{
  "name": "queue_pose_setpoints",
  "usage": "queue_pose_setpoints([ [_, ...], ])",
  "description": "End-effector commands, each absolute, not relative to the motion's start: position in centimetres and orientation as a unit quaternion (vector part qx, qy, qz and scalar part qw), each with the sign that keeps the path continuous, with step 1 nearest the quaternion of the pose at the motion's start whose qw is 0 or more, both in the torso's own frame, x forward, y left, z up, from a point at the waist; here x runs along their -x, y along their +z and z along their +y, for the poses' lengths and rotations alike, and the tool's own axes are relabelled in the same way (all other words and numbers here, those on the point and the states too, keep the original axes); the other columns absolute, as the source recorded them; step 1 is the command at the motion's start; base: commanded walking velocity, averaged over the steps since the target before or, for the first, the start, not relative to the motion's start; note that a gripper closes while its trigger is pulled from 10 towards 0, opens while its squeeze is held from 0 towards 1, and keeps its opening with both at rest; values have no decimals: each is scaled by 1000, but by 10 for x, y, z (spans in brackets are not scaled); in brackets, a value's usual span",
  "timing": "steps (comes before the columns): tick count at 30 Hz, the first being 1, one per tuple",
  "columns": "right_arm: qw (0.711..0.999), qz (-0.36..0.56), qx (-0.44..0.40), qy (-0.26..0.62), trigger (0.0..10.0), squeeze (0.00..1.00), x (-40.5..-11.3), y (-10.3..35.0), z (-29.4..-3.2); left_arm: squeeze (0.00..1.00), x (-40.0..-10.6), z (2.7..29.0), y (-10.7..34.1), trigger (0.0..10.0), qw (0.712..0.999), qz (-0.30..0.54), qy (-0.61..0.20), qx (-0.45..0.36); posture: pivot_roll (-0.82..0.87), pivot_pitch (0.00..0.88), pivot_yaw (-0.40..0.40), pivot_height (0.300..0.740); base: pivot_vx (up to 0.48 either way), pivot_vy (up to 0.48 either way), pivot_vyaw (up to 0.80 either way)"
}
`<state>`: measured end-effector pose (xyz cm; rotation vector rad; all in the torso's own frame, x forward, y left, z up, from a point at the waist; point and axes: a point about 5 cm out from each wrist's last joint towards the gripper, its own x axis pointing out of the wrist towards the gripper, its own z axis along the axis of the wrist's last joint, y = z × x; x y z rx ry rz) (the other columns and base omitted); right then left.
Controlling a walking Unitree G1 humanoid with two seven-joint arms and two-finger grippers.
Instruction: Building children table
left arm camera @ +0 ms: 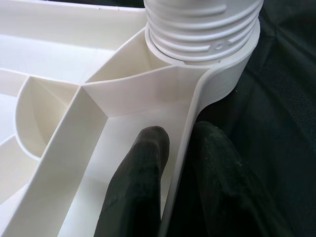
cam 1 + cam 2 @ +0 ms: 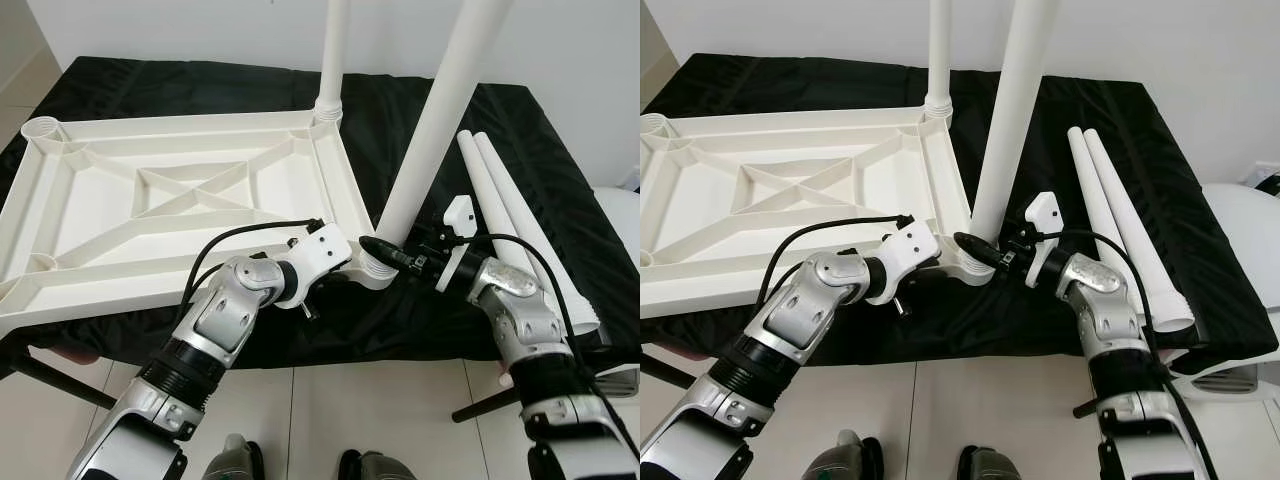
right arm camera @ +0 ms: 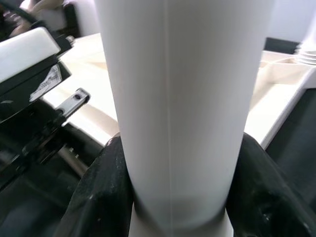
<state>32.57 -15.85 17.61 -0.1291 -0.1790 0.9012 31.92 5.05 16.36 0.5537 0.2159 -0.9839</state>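
**Second leg going into near-right corner socket**

Tabletop lies upside down on the black-draped counter, ribs up. One leg already stands upright in the far-right corner socket. Two spare legs lie side by side on the cloth to the right, just beside my right arm. The two left-hand corner sockets look empty.

Left hand: fingers clamped on the tabletop's edge wall close to the near-right corner, one finger inside the rim, the other outside. I read this as a brace against rotation.

Right hand: fingers closed around the lower end of the second leg, just above its threaded end. The leg sits in the near-right socket but leans to the right. In the left wrist view, several thread turns stand above the collar, so I judge it not yet seated.

Step in hand: screwing in leg two.

Next move, as I see it: bring the leg upright so the threads run true, then turn it down until the threads disappear, holding the brace. Risk of cross-threading if turned while tilted.
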Motion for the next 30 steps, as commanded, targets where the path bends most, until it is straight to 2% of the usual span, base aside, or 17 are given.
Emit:
queue_pose_setpoints([
  [1, 910, -81, 50, 404, 10000, 0, -324, 174, -165, 0, -324, 54, 163, 10000, 853, 101, -441, -261, -98, 131, -3, 740, 0, 0, 0],
  [7, 932, -85, 36, 350, 10000, 0, -317, 171, -161, 0, -326, 52, 162, 10000, 854, 103, -439, -259, -113, 124, 2, 740, 0, 0, 0],
  [12, 939, -91, 25, 330, 10000, 0, -314, 172, -159, 0, -327, 52, 162, 10000, 855, 103, -437, -259, -115, 124, 3, 740, 0, 0, 0],
  [18, 957, -107, 13, 269, 10000, 0, -307, 172, -146, 0, -329, 54, 163, 10000, 858, 104, -431, -259, -121, 119, 5, 740, 0, 0, 0],
  [30, 974, -114, -13, 193, 10000, 0, -302, 174, -127, 0, -331, 54, 162, 10000, 861, 108, -426, -258, -111, 108, -2, 740, 0, 0, 0],
])
